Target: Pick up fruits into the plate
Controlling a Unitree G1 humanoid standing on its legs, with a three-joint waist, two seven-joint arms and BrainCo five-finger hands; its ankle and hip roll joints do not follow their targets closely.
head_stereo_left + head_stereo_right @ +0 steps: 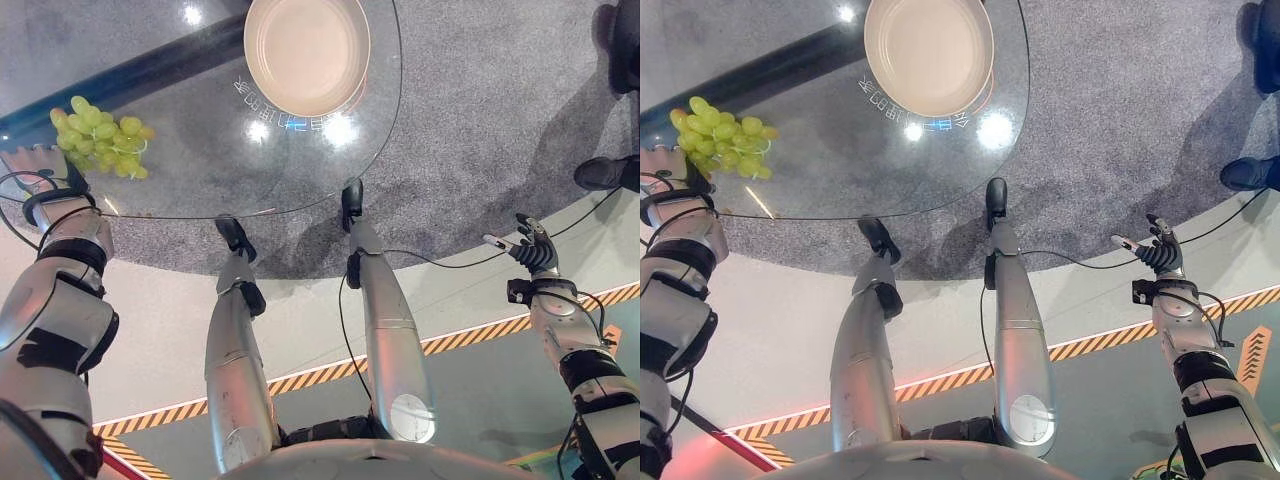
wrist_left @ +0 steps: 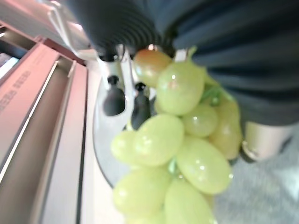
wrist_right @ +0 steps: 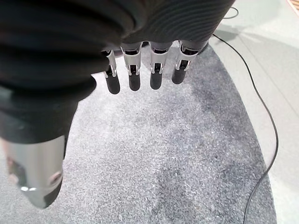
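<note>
A bunch of green grapes (image 1: 100, 140) lies near the left edge of the round glass table (image 1: 200, 175). An empty cream plate (image 1: 305, 50) stands at the table's far side, well apart from the bunch. My left hand (image 1: 40, 165) is at the table's left rim, right beside the grapes. In the left wrist view the grapes (image 2: 177, 140) sit close between the partly curled fingers (image 2: 114, 100) and the thumb (image 2: 261, 140). My right hand (image 1: 530, 250) hangs low off to the right of the table, open and holding nothing, its fingers (image 3: 135, 74) straight over grey carpet.
The table stands on grey carpet (image 1: 480, 110) bordered by a pale floor with an orange-and-black striped line (image 1: 470, 335). A person's dark shoe (image 1: 605, 172) rests at the right edge, and another dark shoe (image 1: 620, 40) at the far right corner.
</note>
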